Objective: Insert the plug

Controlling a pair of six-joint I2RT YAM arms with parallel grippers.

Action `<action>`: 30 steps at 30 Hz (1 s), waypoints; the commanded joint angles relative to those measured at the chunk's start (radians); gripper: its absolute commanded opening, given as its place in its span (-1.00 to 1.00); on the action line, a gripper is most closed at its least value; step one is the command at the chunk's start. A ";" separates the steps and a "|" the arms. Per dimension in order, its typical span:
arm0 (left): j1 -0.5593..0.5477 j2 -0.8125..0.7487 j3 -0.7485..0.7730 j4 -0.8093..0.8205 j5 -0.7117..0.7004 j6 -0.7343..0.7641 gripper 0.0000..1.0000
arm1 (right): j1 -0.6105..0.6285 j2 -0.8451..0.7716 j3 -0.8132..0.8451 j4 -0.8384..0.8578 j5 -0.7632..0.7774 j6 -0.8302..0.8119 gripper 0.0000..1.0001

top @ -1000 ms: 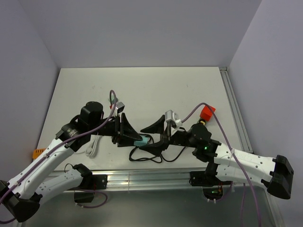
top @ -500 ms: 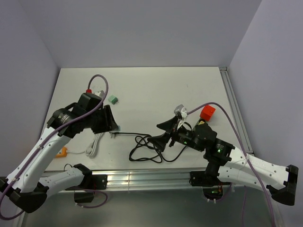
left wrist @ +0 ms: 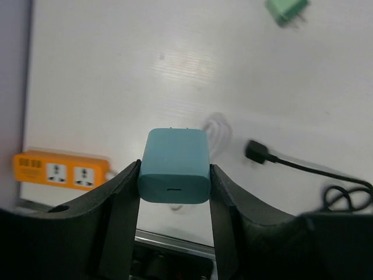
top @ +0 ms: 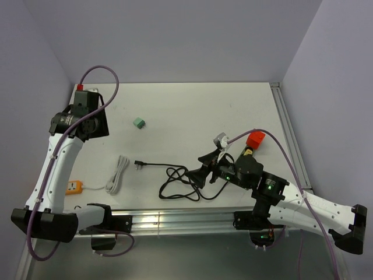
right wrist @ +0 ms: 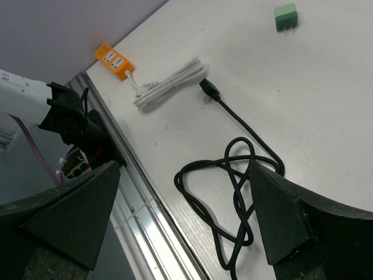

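Note:
A teal plug (left wrist: 173, 175) with two prongs on its far end sits between the fingers of my left gripper (left wrist: 173, 168), which is shut on it, high over the table's left side. Below it, the orange power strip (left wrist: 61, 172) lies at the near left edge (top: 73, 186). In the top view the left wrist (top: 84, 116) is raised at the far left and hides the plug. My right gripper (right wrist: 186, 216) stands open and empty above the coiled black cable (right wrist: 233, 192), right of centre (top: 201, 169).
The power strip's white cord (top: 116, 174) lies bundled beside it. The black cable's connector (top: 140, 164) points left. A green adapter (top: 139, 122) sits further back, a red block (top: 254, 140) at the right. A metal rail (top: 175, 220) runs along the near edge.
My left arm has swung to the far left with the teal plug. My right gripper opened wide and drew back slightly to the right.

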 commanded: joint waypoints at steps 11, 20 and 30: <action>0.360 -0.126 -0.356 0.274 0.010 0.531 -1.00 | 0.026 -0.093 -0.067 0.061 0.016 0.052 0.96; 0.529 -0.103 -0.408 0.250 0.085 0.542 -1.00 | 0.043 -0.128 -0.092 0.081 0.022 0.058 0.96; 0.597 -0.103 -0.585 0.277 0.102 0.583 -1.00 | 0.075 -0.145 -0.113 0.098 0.049 0.058 0.96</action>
